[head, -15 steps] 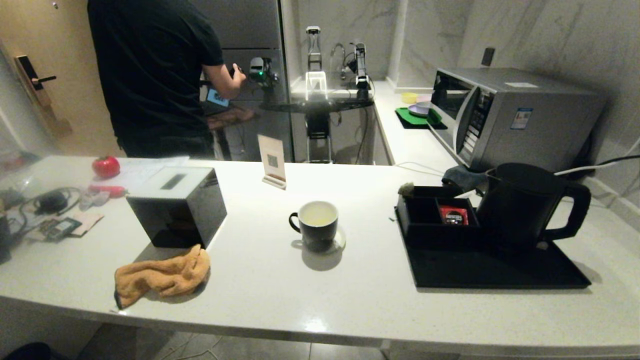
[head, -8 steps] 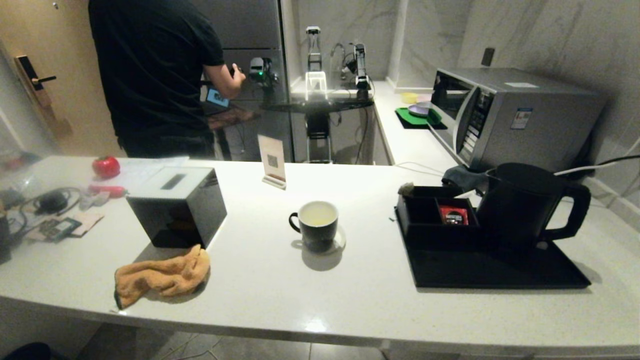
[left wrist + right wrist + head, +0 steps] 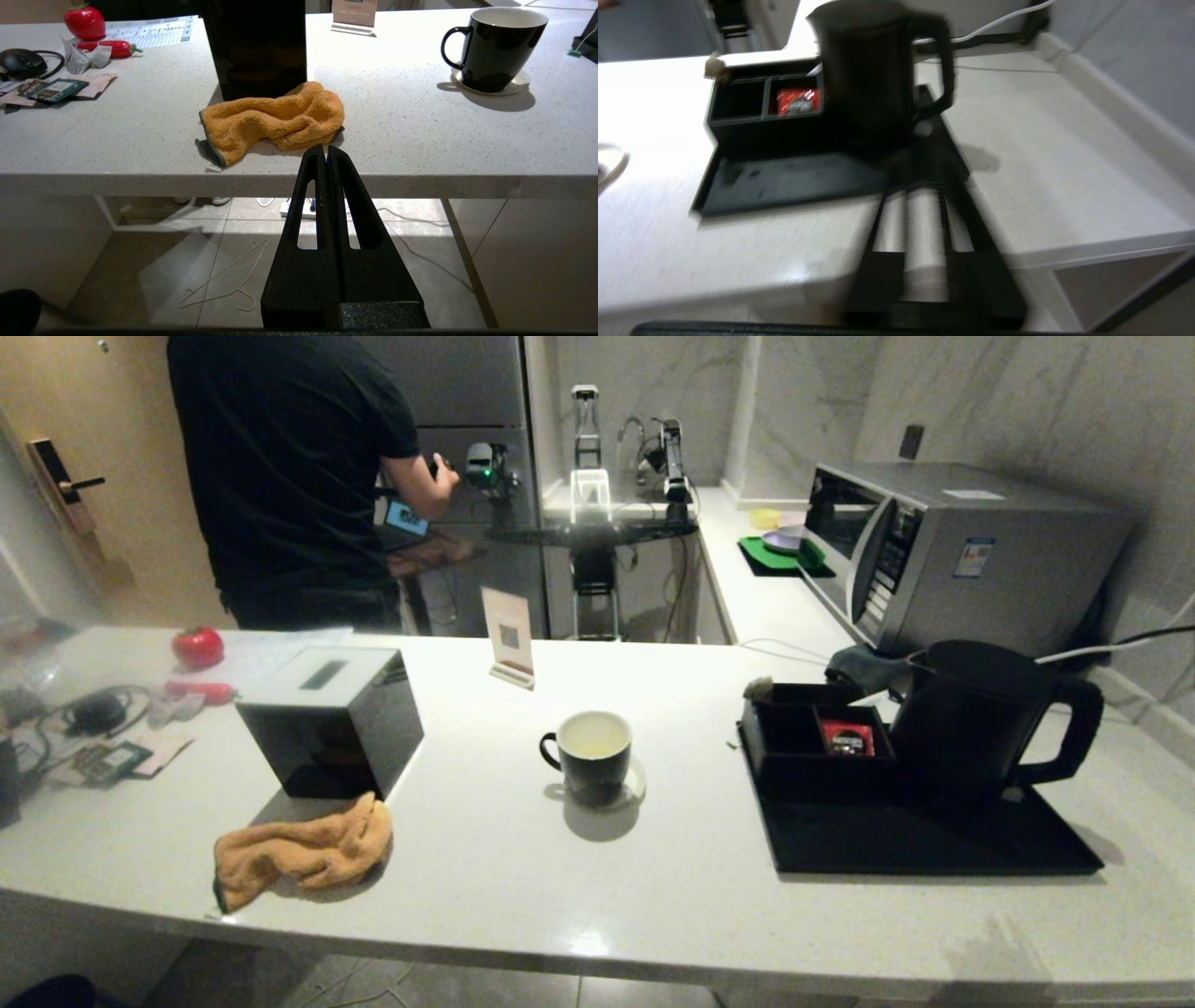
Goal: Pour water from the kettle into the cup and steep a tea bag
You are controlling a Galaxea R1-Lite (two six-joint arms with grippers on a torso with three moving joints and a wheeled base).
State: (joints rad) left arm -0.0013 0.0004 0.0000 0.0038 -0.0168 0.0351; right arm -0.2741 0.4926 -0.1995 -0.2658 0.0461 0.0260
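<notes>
Nearest the robot, the left hand (image 3: 325, 151) hung well above the height of the bench (image 3: 653, 887) top with its fingers pressed together on nothing, in line with the orange cloth (image 3: 301, 849). The right hand (image 3: 924, 186) sat high at the bench edge facing the tray (image 3: 924, 845); motion blur hid its fingers, so whether they were parted I could not tell. The cup (image 3: 590, 756) stood mid-bench on a small coaster, apparently with pale liquid inside. Farther back, the kettle (image 3: 980, 719) stood on the tray, touching the compartment box (image 3: 812, 742), handle turned rightward. A descending right hand could catch the tray lip and jolt the kettle. The tea bag seemed to rest on the box's far corner (image 3: 713, 67), where a careless lift might knock it off.
</notes>
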